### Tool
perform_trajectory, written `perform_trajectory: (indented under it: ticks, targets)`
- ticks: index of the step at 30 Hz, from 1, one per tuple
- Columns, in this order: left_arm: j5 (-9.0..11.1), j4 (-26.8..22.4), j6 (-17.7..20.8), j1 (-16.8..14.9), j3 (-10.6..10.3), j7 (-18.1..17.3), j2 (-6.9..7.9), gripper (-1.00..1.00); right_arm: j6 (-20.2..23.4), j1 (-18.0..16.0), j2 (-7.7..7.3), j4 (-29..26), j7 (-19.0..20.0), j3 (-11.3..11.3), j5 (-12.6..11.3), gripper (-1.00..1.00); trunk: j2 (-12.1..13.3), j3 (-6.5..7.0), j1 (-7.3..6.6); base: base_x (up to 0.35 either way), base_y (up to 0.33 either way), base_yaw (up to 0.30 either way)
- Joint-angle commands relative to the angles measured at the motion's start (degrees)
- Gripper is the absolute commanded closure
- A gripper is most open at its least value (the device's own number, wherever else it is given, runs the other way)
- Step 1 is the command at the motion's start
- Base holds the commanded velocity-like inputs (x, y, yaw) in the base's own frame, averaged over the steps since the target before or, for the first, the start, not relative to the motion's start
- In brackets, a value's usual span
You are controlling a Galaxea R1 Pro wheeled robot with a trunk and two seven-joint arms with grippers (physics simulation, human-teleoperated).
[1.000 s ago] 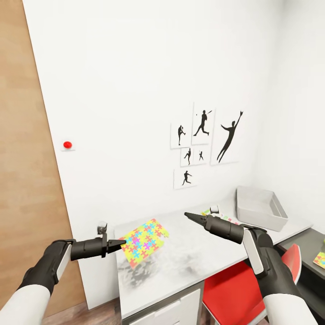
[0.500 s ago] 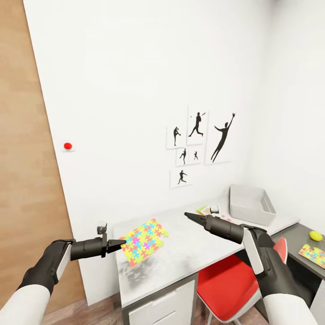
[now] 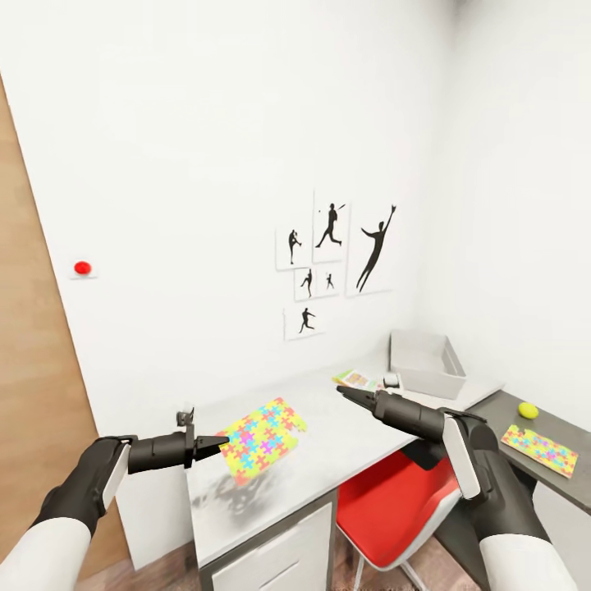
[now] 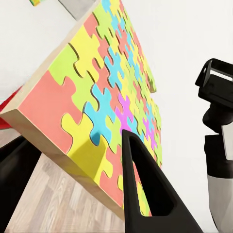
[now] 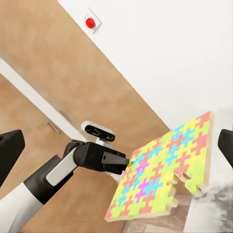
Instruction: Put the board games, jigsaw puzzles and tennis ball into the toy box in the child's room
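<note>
My left gripper [image 3: 220, 444] is shut on the edge of a jigsaw puzzle [image 3: 263, 438], a flat sheet of bright interlocking pieces held tilted just above the left end of the table [image 3: 328, 447]. The wrist views show the same puzzle [image 4: 111, 92] [image 5: 165, 170] clamped between the black fingers [image 4: 141, 194]. My right gripper [image 3: 345, 392] hovers open over the table's middle, holding nothing. The pale grey toy box [image 3: 427, 365] stands at the far corner. On the dark grey end section lie the tennis ball [image 3: 528, 410] and a second jigsaw puzzle [image 3: 540, 449]. A board game [image 3: 357, 379] lies left of the toy box.
A red chair [image 3: 394, 501] is tucked under the table below my right arm. White drawers [image 3: 271, 558] sit under the table's left end. Black silhouette prints [image 3: 332, 254] hang on the white wall, and a wooden door [image 3: 33, 410] stands at the left.
The whole view has swung right, so the table, toy box and prints shifted left in the picture, bringing the tennis ball and second puzzle further in. Both arms keep their pose, puzzle still held.
</note>
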Motion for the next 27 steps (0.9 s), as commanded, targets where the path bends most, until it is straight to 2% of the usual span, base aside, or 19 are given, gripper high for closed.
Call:
perform_trajectory:
  ticks: [1, 11, 14, 16, 20, 23, 27]
  targets:
    - [0.1, 0.0, 0.6, 0.0, 0.1, -0.2, 0.01, 1.00, 0.3, 0.0, 0.00, 0.0, 0.1, 0.0, -0.1, -1.00, 0.0, -0.06, 0.02, 0.000, 0.000, -0.253]
    - [0.1, 0.0, 0.6, 0.0, 0.3, -0.2, 0.07, 1.00, 0.3, 0.0, -0.05, 0.1, 0.1, -0.3, -0.1, -1.00, 0.0, -0.41, 0.02, 0.000, 0.000, -0.254]
    - [0.1, 0.0, 0.6, 0.0, 0.3, -0.6, 0.78, 1.00, 0.3, 0.0, -0.05, 0.1, 0.2, -1.2, -0.1, -1.00, 1.2, 0.03, -0.64, 0.000, 0.000, -0.254]
    - [0.1, 0.0, 0.5, 0.0, 0.2, -2.1, 1.05, 1.00, 0.3, 0.0, -0.05, 0.1, 0.3, -1.6, -0.1, -1.00, 2.0, 0.32, -1.08, 0.000, 0.000, -0.254]
    - [-0.3, 0.0, 0.1, 0.0, -0.1, -7.8, 1.40, 1.00, 0.3, 0.0, -0.05, 0.1, 0.3, -1.9, -0.2, -1.00, 3.6, 0.89, -1.96, 0.000, 0.000, -0.254]
    - [-0.4, 0.0, 0.0, 0.0, -0.1, -9.2, 1.47, 1.00, 0.3, 0.0, -0.05, 0.1, 0.3, -1.9, -0.2, -1.00, 4.8, 1.33, -2.62, 0.000, 0.000, -0.254]
    - [-0.5, 0.0, 0.0, 0.0, -0.2, -9.8, 1.50, 1.00, 0.3, 0.0, -0.05, 0.1, 0.3, -2.0, -0.2, -1.00, 4.8, 1.19, -2.62, 0.000, 0.000, -0.254]
